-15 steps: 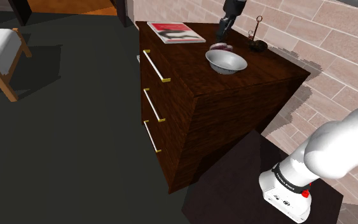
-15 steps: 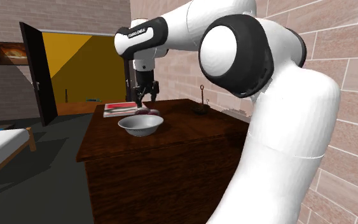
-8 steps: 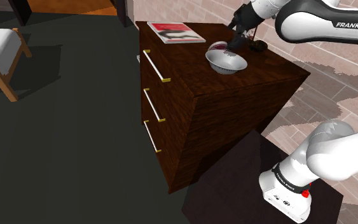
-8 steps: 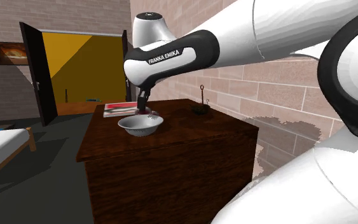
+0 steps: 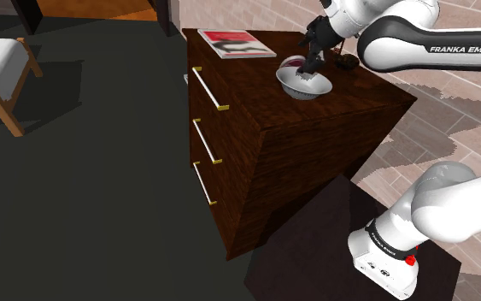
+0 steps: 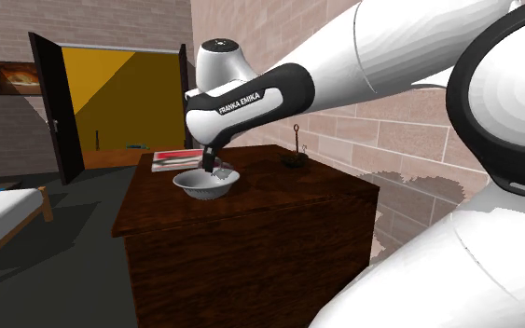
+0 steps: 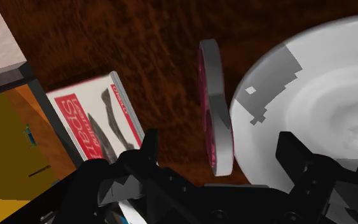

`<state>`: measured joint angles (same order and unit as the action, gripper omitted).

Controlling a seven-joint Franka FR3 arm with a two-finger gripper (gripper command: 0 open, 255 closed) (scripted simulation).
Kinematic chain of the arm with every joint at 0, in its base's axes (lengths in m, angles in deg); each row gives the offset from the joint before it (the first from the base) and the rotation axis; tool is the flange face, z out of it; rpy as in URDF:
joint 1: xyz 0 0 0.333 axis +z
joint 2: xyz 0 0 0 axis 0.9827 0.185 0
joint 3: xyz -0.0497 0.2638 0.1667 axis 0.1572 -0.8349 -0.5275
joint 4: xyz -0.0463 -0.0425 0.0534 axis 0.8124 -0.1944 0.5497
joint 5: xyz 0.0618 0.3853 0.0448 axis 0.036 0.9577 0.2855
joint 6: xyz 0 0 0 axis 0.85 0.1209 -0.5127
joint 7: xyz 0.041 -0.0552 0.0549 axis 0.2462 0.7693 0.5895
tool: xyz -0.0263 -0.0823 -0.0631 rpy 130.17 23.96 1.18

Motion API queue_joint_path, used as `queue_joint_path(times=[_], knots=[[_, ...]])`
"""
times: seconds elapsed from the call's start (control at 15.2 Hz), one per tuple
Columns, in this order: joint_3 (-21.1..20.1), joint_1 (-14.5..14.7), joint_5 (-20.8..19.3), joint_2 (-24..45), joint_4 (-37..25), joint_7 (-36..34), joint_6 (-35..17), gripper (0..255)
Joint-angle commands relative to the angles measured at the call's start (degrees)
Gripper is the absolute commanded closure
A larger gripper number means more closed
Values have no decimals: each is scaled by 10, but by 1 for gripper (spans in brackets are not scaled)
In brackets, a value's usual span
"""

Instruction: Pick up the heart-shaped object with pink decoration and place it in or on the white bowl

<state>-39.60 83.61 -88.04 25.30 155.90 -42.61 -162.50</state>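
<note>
The gripper (image 7: 219,137) hangs low over the dresser (image 7: 139,44), its fingers spread wide and gripping nothing. Between them, touched by neither, the heart (image 7: 212,95) with its pink face stands on edge just beside the white bowl (image 7: 279,76). It is on the side toward the magazine (image 7: 95,121) at the dresser's far front corner. It seems propped against the rim rather than inside, so it probably needs grasping and lifting over.
</note>
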Motion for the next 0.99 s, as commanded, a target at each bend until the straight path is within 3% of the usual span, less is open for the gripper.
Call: queue_joint_path(times=[0.0,0.33,0.4,0.92], knots=[[1,0,-1,3,0,0,-3,0],[1,0,-1,3,0,0,-3,0],[1,0,-1,3,0,0,-3,255],[0,0,0,2,0,0,-2,255]])
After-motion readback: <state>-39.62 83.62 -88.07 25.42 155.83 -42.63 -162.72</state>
